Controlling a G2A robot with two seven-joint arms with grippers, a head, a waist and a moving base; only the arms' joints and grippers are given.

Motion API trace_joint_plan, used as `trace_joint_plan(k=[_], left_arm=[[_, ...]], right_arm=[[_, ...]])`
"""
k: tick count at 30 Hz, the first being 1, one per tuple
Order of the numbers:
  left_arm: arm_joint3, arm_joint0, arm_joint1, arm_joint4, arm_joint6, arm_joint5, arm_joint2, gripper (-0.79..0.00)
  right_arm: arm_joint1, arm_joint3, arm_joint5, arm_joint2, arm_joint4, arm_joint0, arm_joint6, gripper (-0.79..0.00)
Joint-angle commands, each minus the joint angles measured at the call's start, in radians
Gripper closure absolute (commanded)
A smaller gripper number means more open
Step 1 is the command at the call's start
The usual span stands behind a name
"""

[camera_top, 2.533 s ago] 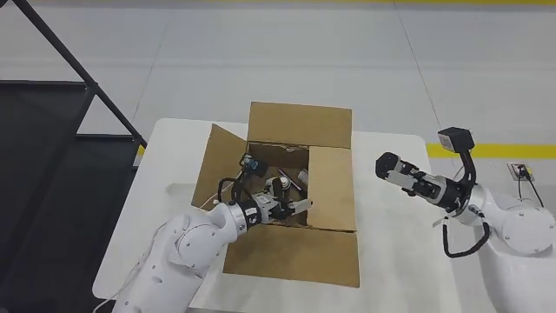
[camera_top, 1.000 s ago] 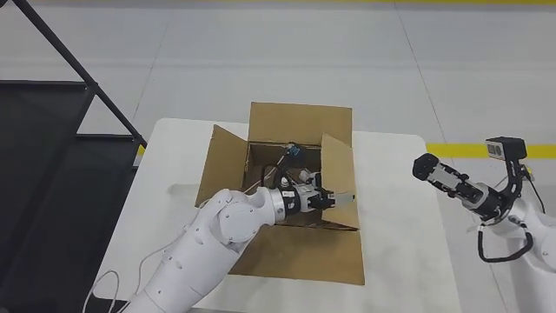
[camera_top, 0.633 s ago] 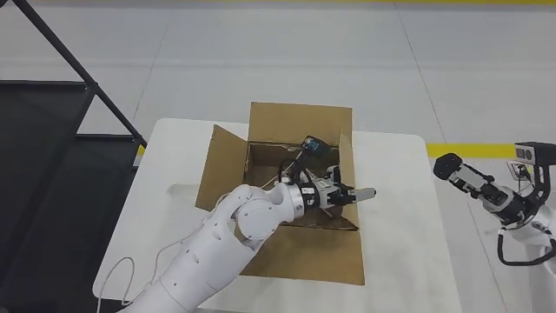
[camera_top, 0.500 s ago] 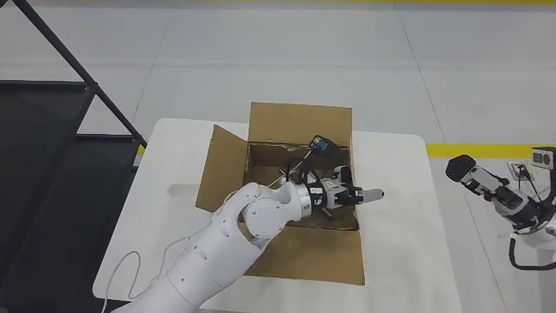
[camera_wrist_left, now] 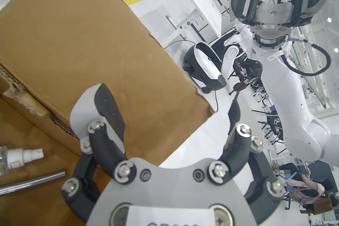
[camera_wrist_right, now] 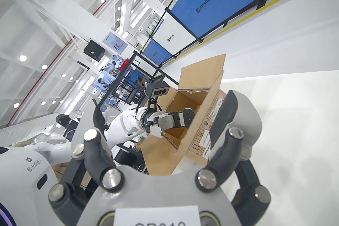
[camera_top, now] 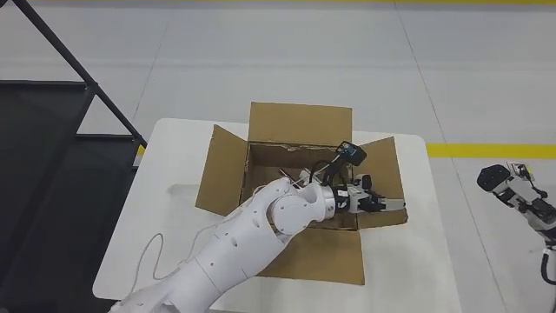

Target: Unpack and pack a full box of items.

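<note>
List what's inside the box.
Inside the box lie a white spray bottle and a metal rod. The left arm covers the rest of the inside.

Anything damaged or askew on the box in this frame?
Yes: the cardboard box has a flap with a ragged, torn corrugated edge at its fold, close to the open left pincer. Nothing looks spilled.

left tool (camera_wrist_left: 168, 102): fingers spread | right tool (camera_wrist_right: 163, 105): fingers spread, arm out sideways
</note>
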Motion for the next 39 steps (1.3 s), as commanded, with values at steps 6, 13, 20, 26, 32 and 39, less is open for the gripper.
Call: trace_joint_plan(k=[6, 13, 20, 26, 32, 39], left_arm=[[0.121, -0.035, -0.055, -0.023, -0.018, -0.020, 0.032, -0.785], [0.211, -0.063, -0.099, -0.030, -0.040, -0.035, 0.046, -0.785], [0.263, -0.080, -0.124, -0.029, -0.075, -0.046, 0.040, -0.785], [0.276, -0.083, -0.131, -0.023, -0.099, -0.053, 0.022, -0.785], [0.264, -0.078, -0.129, -0.008, -0.123, -0.052, -0.001, -0.785], [0.204, -0.058, -0.112, -0.011, -0.139, -0.084, -0.052, -0.785]], right_arm=[[0.008, -0.001, 0.004, 0.008, 0.001, -0.019, -0.015, -0.785], [0.014, 0.002, 0.000, 0.009, 0.008, -0.032, -0.028, -0.785], [0.020, 0.007, 0.000, -0.010, 0.010, -0.025, -0.036, -0.785], [0.026, 0.020, 0.001, -0.032, 0.009, -0.002, -0.036, -0.785], [0.032, 0.032, -0.001, -0.049, 0.010, 0.018, -0.034, -0.785], [0.038, 0.042, 0.022, -0.070, -0.004, 0.040, -0.058, -0.785]])
